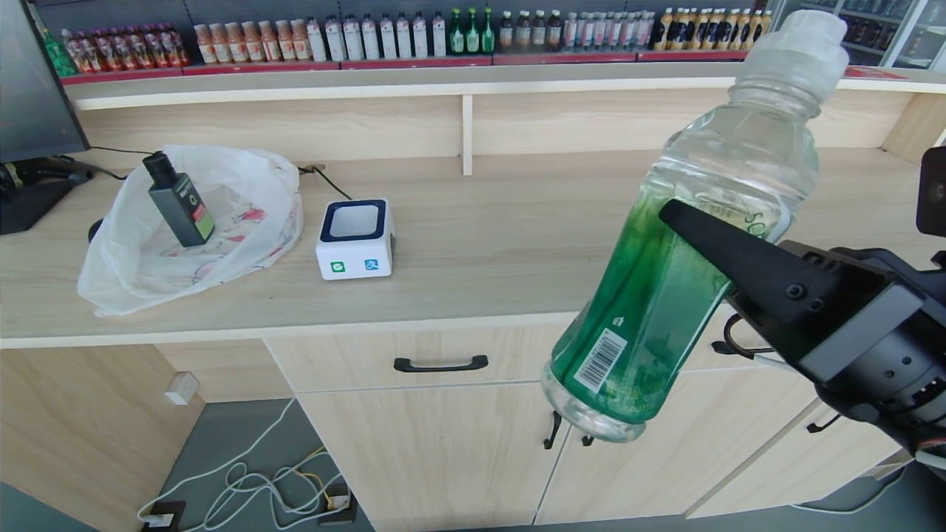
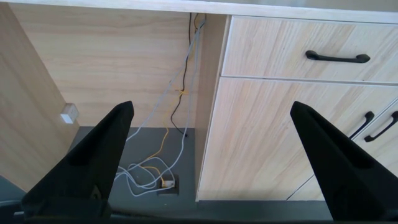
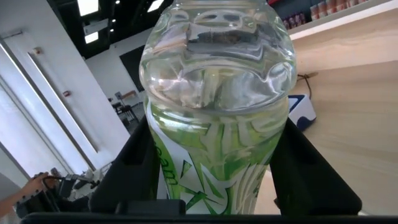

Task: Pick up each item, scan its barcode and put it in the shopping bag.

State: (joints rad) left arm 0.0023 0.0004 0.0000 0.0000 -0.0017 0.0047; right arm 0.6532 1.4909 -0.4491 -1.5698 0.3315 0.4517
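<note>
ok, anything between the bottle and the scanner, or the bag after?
Nothing visible. The bottle is up in the right gripper; only bare counter lies between it and the scanner, and the shopping bag lies open right beside the scanner.

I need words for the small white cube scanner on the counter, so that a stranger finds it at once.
Look at the long light wooden counter. Beside the crumpled white plastic bag, on its right, stands a small white cube-shaped scanner. Only it has a dark blue rim around its top window.

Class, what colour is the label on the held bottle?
Green label with a white barcode; the head view shows it best.
</note>
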